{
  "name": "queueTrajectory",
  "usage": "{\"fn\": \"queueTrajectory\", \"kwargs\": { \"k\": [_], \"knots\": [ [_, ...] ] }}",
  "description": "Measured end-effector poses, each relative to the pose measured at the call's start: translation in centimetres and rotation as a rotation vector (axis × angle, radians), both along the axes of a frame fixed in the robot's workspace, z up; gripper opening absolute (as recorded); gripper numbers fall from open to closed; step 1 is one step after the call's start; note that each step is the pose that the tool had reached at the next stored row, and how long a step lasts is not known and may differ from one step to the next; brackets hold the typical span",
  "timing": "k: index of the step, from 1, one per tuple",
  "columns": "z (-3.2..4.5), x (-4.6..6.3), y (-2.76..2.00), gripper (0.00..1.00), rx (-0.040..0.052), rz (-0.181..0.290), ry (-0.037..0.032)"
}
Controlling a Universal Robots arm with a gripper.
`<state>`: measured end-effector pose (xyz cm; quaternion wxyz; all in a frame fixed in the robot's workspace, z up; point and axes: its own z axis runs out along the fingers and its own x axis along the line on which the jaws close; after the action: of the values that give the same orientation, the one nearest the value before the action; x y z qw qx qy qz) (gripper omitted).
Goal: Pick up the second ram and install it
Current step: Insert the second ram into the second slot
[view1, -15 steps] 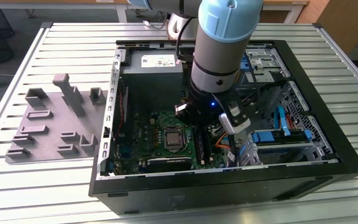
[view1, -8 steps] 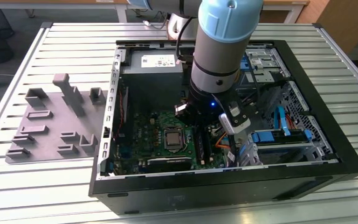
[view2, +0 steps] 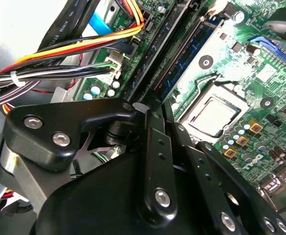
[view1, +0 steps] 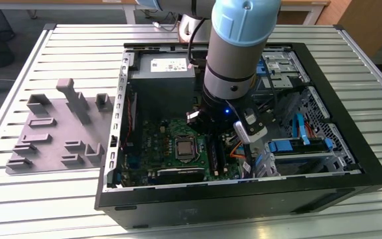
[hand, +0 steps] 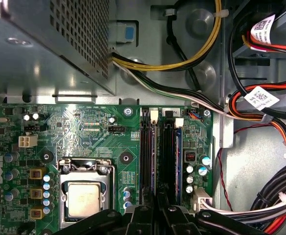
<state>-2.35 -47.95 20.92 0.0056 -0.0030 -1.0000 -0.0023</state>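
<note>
One thin blue-green ram stick [hand: 153, 161] is seen edge-on in the first wrist view, standing in a long black slot [hand: 145, 161] beside the processor [hand: 86, 199], directly in line with the claw [hand: 157, 216]; whether it is gripped cannot be told.

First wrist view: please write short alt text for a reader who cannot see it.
Black fingers reach over the motherboard's long memory slots. A bare processor sits beside the slots, and the metal power supply with its cable bundle lies beyond.
</note>
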Motion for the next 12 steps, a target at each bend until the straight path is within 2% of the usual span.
{"fn": "queueTrajectory", "kwargs": {
  "k": [8, 9, 11, 12],
  "knots": [
    [0.0, 0.0, 0.0, 0.15, 0.0002, 0.0, 0.0],
    [0.0, 0.0, 0.0, 0.2, 0.0003, 0.0, 0.0001],
    [0.0, 0.0, 0.0, 0.2, 0.0003, 0.0, 0.0],
    [0.0, 0.0, 0.0, 0.27, 0.0003, 0.0, 0.0]
  ]
}}
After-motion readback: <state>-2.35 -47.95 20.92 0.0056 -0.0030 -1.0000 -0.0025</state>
